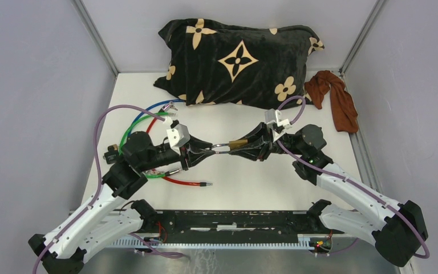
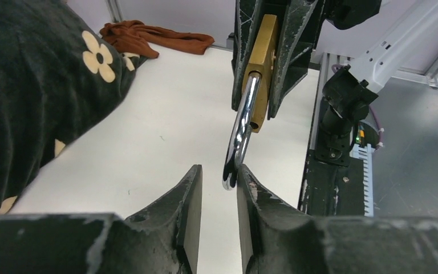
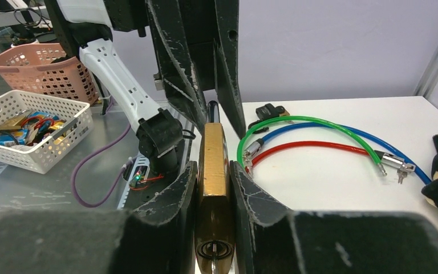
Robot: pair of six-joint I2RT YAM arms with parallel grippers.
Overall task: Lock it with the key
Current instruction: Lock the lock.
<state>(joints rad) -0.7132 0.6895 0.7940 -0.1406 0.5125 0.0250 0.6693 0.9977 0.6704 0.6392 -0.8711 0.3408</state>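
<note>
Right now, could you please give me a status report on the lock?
Right gripper jaws shut on brass padlock. Left gripper jaws slightly open around shackle tip. Coloured cables lie aside, not blocking.

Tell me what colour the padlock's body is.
Brass gold; the padlock body shows best in the right wrist view.

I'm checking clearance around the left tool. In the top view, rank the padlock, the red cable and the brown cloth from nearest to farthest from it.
1. padlock: just to the right of the left tool, with its shackle at the fingertips.
2. red cable: on the table close by, toward the arm bases.
3. brown cloth: far off at the back right.
</note>
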